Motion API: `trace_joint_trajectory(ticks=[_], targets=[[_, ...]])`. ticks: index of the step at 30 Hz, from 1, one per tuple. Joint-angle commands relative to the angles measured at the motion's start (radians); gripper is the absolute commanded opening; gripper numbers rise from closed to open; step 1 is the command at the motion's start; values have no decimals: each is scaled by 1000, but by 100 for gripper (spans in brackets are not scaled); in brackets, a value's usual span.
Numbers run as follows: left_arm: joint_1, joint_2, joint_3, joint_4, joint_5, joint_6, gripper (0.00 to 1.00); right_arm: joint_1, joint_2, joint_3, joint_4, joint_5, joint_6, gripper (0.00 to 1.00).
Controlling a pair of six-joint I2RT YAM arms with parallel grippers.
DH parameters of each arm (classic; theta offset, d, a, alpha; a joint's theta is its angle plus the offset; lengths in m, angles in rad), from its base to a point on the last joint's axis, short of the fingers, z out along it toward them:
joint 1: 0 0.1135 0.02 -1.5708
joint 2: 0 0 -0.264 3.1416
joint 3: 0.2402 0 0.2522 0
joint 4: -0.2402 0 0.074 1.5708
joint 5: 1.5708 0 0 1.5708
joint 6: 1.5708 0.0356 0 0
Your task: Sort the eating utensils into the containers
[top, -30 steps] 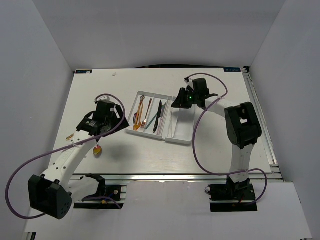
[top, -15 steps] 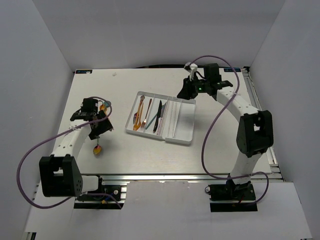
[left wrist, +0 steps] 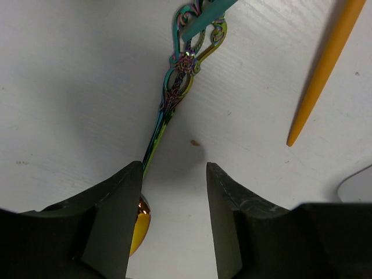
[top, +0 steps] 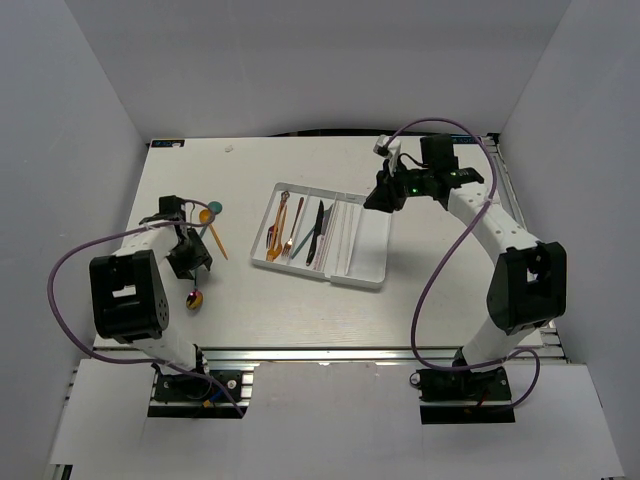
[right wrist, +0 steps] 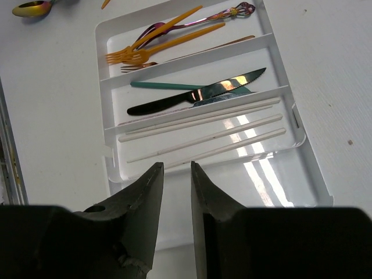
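Note:
An iridescent spoon [left wrist: 174, 93] lies on the table. Its stem runs past the left fingertip of my left gripper [left wrist: 174, 165] and its gold bowl [left wrist: 139, 232] shows beside that finger. The jaws stand apart with part of the spoon showing between them. A teal piece [left wrist: 206, 14] crosses the handle's end, and an orange handle [left wrist: 325, 64] lies to the right. From above, my left gripper [top: 190, 262] sits between a teal-bowled spoon [top: 212, 210] and the iridescent bowl [top: 194, 298]. The white tray [right wrist: 290, 125] holds orange forks [right wrist: 151, 49], knives [right wrist: 192, 96] and chopsticks [right wrist: 203, 136]. My right gripper [right wrist: 177, 165] hovers at its right end, slightly open, empty.
The tray [top: 372, 268] lies mid-table, tilted, with cutlery in its left compartments. The left arm is folded back near the table's left edge, with its purple cable looping outward. White walls enclose the table on three sides.
The left arm swung back left from near the tray to the loose spoons, its jaws narrowing. The right arm drew back to the right, off the tray's top.

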Motion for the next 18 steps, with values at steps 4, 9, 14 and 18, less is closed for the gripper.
trace_joint_trajectory(ticks=[4,9,14,18], targets=[[6,31,31,55,15,67,55,-33,-52,-11,-5,-37,-22,32],[7,51,36,61,-26,92,54,-44,-69,-42,1,-42,-14,32],[9,69,34,63,-35,109,52,-52,-83,-62,8,-46,-7,32],[11,39,36,60,-9,103,51,-55,-91,-65,6,-46,-7,32]])
